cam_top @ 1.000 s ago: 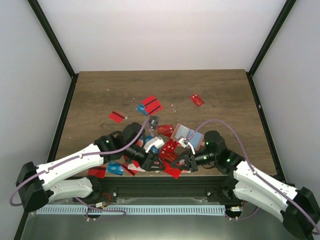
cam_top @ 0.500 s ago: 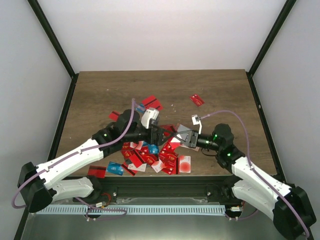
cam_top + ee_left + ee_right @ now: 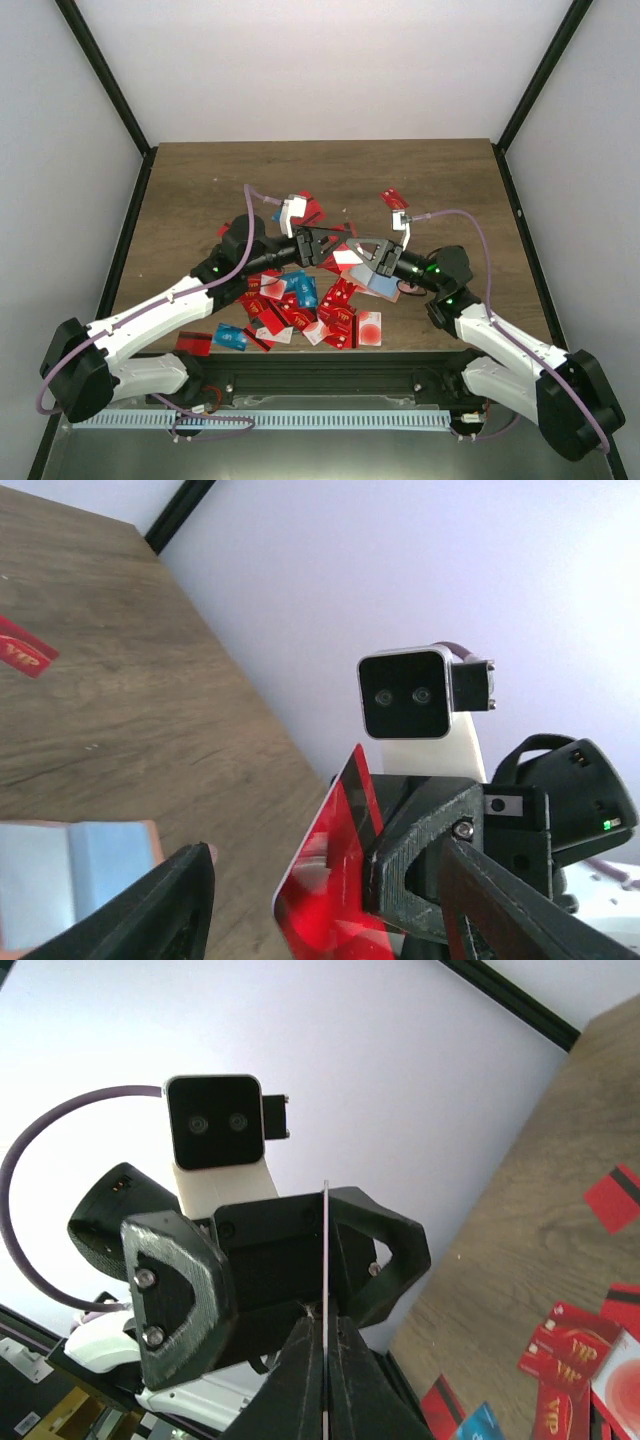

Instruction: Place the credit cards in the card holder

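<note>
Left wrist: glossy red card (image 3: 332, 880), tilted

My top view looks down from above and behind the arm bases, far enough back to take in the whole table (image 3: 200, 180). My two wrist views ride close behind the left gripper (image 3: 325, 852) and the right gripper (image 3: 325, 1325). They face each other almost level. I see the right wrist camera (image 3: 405, 693) in one and the left wrist camera (image 3: 215, 1120) in the other. Both also catch table and wall (image 3: 400, 1060).
</note>
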You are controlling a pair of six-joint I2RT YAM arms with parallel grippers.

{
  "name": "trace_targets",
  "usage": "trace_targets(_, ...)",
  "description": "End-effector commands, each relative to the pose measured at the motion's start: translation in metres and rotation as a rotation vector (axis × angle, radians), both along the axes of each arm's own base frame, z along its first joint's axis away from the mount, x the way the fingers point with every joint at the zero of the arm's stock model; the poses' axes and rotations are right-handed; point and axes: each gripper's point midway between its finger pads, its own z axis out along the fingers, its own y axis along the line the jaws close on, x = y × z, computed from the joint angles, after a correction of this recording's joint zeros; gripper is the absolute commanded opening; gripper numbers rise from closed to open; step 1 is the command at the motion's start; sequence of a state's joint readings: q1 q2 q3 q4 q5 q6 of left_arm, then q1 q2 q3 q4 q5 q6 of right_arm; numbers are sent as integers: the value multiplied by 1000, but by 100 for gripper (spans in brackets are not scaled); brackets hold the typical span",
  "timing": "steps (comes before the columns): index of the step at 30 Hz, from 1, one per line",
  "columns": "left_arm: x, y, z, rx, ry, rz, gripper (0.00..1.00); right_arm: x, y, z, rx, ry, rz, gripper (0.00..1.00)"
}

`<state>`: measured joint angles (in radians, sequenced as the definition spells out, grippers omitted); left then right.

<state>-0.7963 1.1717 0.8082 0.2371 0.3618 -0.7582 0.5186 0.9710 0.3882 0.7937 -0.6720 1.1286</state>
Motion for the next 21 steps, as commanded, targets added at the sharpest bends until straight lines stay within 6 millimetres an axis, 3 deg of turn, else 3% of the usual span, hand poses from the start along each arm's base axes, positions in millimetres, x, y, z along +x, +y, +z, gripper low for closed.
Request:
trace_targets(1, -4, -8, 27, -86, -60, -65, 59, 4, -8, 52, 118, -138, -46, 1)
trace_targets(10, -10, -4, 33, -103, -80, -79, 36, 5, -10, 66, 158, -176, -45, 1)
trace_targets(16, -12, -8, 33, -101, -75, -102, 6, 4, -9, 62, 188, -155, -20, 1)
trace_targets(20, -10, -9, 27, -91, -64, -99, 4, 8, -6, 59, 148, -154, -12, 1)
trace_targets(21, -8, -9, 26, -81, -62, -90, 4, 12, -7, 55, 121, -149, -19, 9)
